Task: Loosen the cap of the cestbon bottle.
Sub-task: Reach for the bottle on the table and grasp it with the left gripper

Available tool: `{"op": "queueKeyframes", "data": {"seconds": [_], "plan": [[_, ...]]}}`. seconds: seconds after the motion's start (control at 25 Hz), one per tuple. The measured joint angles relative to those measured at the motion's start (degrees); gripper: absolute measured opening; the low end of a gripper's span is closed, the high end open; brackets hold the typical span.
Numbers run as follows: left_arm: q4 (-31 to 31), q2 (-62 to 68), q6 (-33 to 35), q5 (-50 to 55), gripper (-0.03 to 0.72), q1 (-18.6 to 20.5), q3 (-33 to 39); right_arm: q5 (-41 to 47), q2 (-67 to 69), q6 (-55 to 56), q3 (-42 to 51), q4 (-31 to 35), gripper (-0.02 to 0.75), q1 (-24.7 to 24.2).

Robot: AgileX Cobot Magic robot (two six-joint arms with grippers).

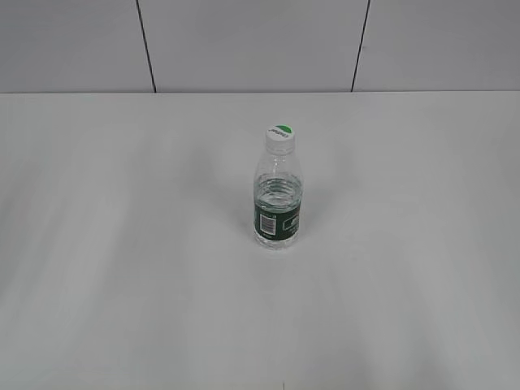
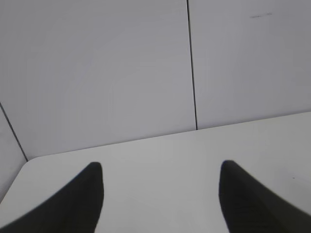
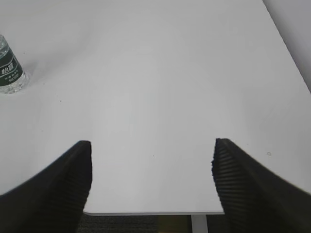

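The cestbon bottle (image 1: 277,205) stands upright near the middle of the white table, clear and ribbed with a dark green label band. Its white cap (image 1: 279,136) with a green mark sits on the neck. The bottle's lower part also shows at the far left edge of the right wrist view (image 3: 9,72); the cap is cut off there. My left gripper (image 2: 160,167) is open and empty over the table near the wall. My right gripper (image 3: 151,143) is open and empty near the table's front edge, far to the right of the bottle. Neither gripper shows in the exterior view.
The white table (image 1: 122,268) ends at a grey panelled wall (image 1: 244,41) at the back. The right wrist view shows the table's front edge (image 3: 155,212) and right edge, with dark floor and a table leg below.
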Motion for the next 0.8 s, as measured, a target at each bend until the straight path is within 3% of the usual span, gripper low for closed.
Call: {"op": "queueKeyframes", "data": {"seconds": [0.48, 0.8], "plan": [[0.92, 4.54, 0.0, -3.27, 0.457, 0.0, 0.0, 0.0, 0.0, 0.0, 0.0, 0.0, 0.588, 0.0], [14.99, 15.68, 0.0, -15.79, 0.456, 0.0, 0.0, 0.0, 0.0, 0.0, 0.0, 0.0, 0.588, 0.0]]}}
